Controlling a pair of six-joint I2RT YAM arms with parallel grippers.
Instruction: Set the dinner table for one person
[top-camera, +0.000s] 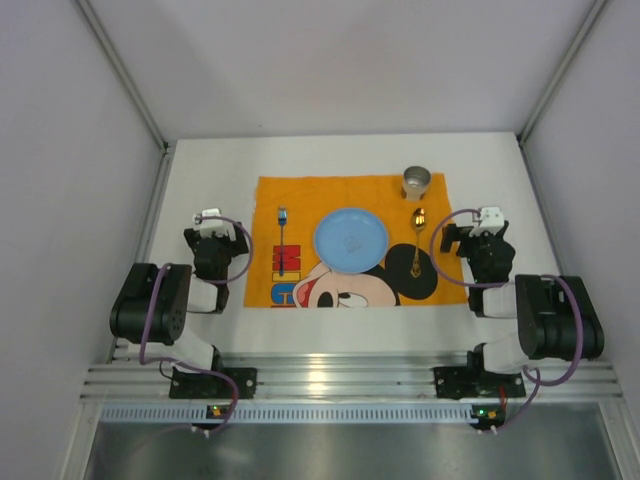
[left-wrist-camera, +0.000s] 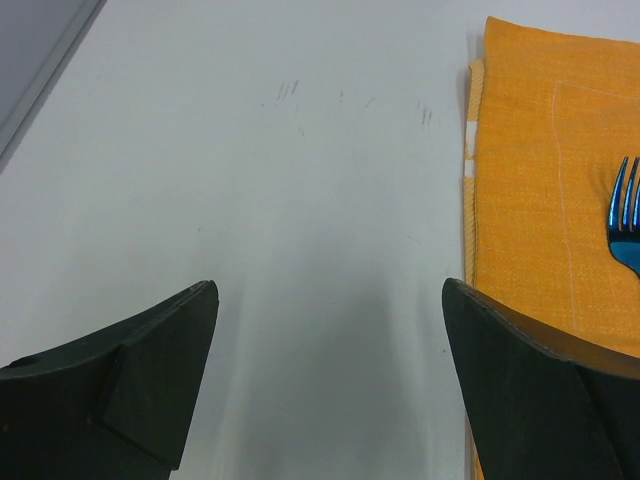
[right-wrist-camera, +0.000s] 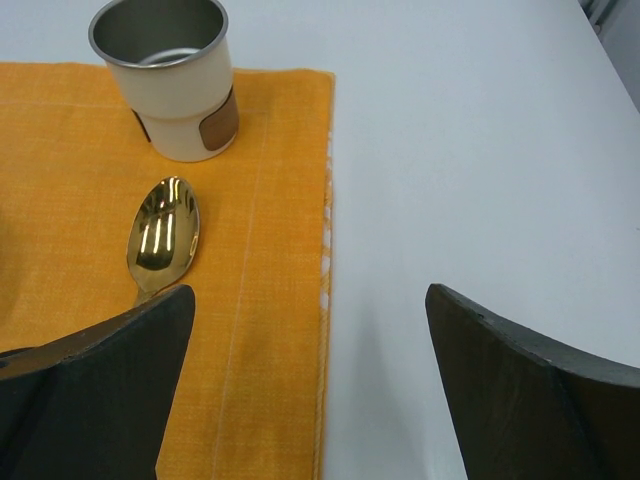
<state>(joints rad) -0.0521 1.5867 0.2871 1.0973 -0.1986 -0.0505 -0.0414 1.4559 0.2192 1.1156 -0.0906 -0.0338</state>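
On the white dinner table (top-camera: 200, 170) lies an orange Mickey Mouse cloth (top-camera: 300, 195). On the cloth are a blue plate (top-camera: 351, 239) in the middle, a blue fork (top-camera: 282, 240) to its left, a gold spoon (top-camera: 416, 240) to its right and a metal cup (top-camera: 417, 182) at the far right corner. My left gripper (left-wrist-camera: 330, 300) is open and empty over bare table left of the cloth; the fork tines (left-wrist-camera: 625, 215) show at its right. My right gripper (right-wrist-camera: 310, 300) is open and empty over the cloth's right edge, near the spoon (right-wrist-camera: 163, 235) and the cup (right-wrist-camera: 170, 75).
White walls with metal posts enclose the table on the left, right and back. A ribbed aluminium rail (top-camera: 340, 378) runs along the near edge, where both arm bases are bolted. Bare table lies on both sides of the cloth (right-wrist-camera: 480, 150).
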